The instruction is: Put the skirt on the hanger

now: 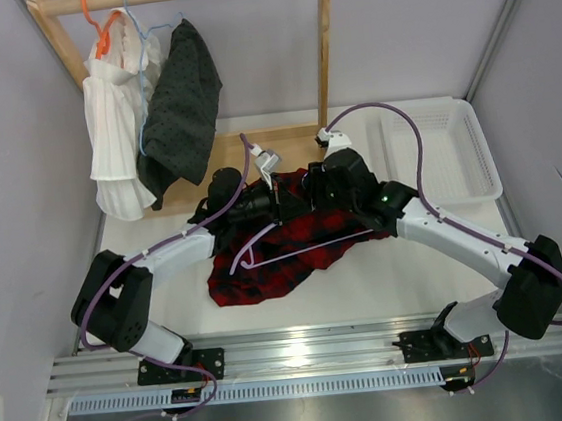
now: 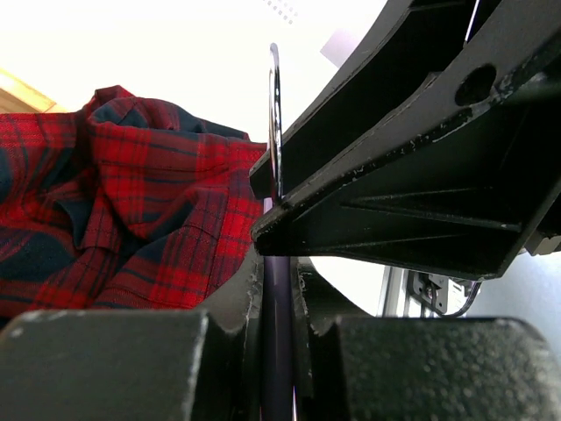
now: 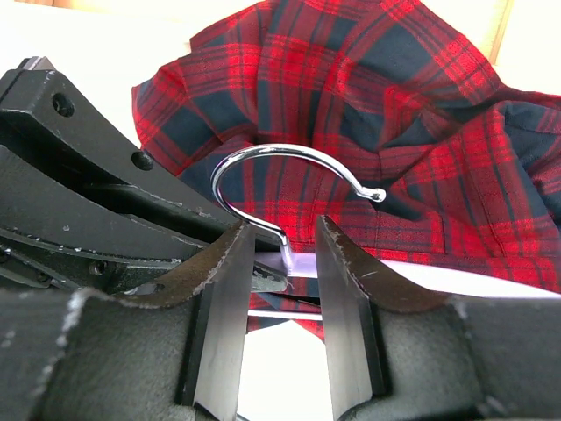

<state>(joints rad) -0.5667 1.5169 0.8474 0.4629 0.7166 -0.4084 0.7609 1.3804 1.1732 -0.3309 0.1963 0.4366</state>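
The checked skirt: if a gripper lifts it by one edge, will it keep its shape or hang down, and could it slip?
Probably floppy: the red-and-black checked skirt lies crumpled in soft folds, so it should droop from any pinch point. Likely light, since the cloth looks thin. Its surface seems matte, so slipping is less likely.

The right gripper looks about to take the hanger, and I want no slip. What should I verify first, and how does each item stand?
1. Left gripper clamped on the hanger: ok.
2. Hook neck between the fingers of the right gripper: ok.
3. Right gripper shut on the neck: not ok, a gap shows.
4. Skirt on the hanger: not ok, it lies underneath.
5. Cloth clear of the right fingers: ok.
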